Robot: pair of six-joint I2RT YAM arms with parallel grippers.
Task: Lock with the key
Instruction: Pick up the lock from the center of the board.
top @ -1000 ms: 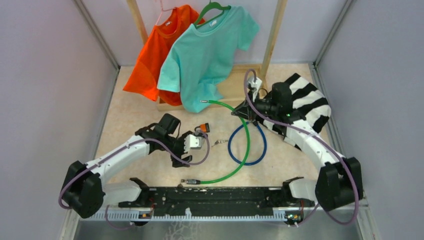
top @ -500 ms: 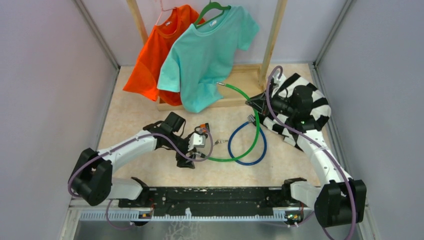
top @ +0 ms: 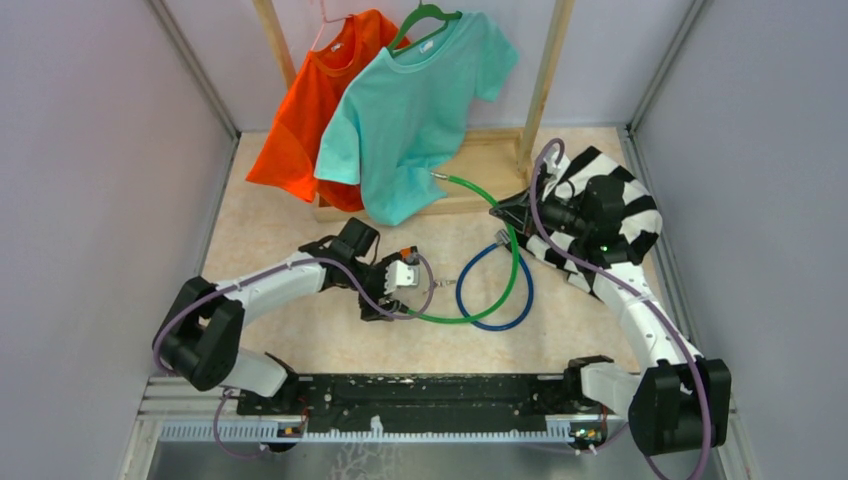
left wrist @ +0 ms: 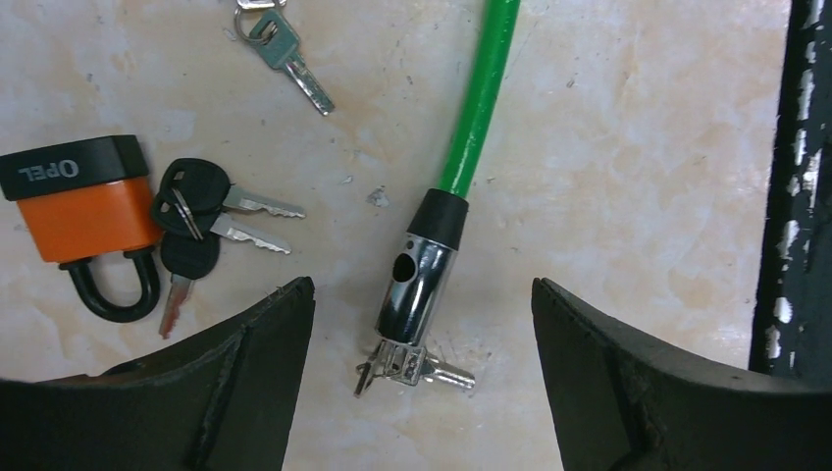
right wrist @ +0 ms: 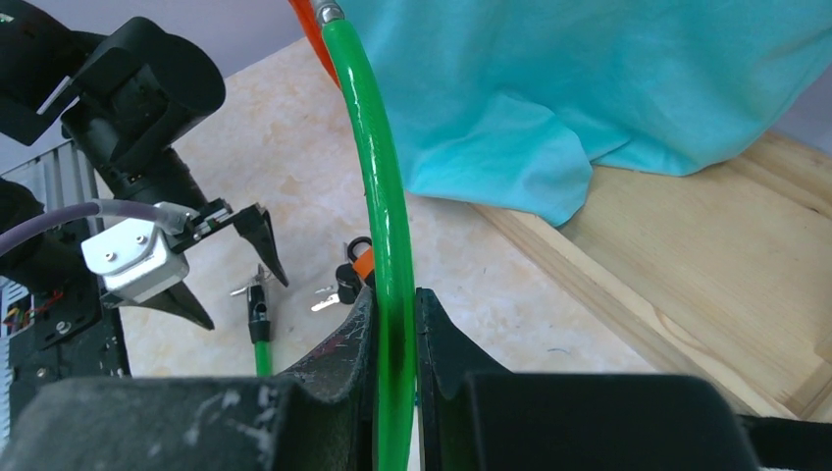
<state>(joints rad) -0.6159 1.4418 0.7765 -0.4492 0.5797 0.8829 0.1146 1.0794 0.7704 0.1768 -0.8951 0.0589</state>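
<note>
A green cable lock (top: pixel 513 262) curves across the floor. My right gripper (top: pixel 508 211) is shut on the cable (right wrist: pixel 389 255) near its pin end, which is lifted toward the teal shirt. Its chrome lock barrel (left wrist: pixel 417 280) lies on the floor with a silver key (left wrist: pixel 422 368) in its end. My left gripper (left wrist: pixel 422 378) is open just above the floor, jaws either side of the barrel and key, touching neither. An orange padlock (left wrist: pixel 83 211) and black-headed keys (left wrist: pixel 196 211) lie to the left. The open left gripper also shows in the top view (top: pixel 395 292).
A blue cable loop (top: pixel 495 290) lies beside the green one. A wooden rack (top: pixel 545 80) holds a teal shirt (top: pixel 415 110) and an orange shirt (top: pixel 315 110). A black-and-white striped cloth (top: pixel 615 215) lies under the right arm. A small green-headed key (left wrist: pixel 285 54) lies on the floor.
My left gripper has moved right and back to sit over the green cable's barrel end. My right gripper lifted the cable's other end back and right a second ago, then barely moved.
</note>
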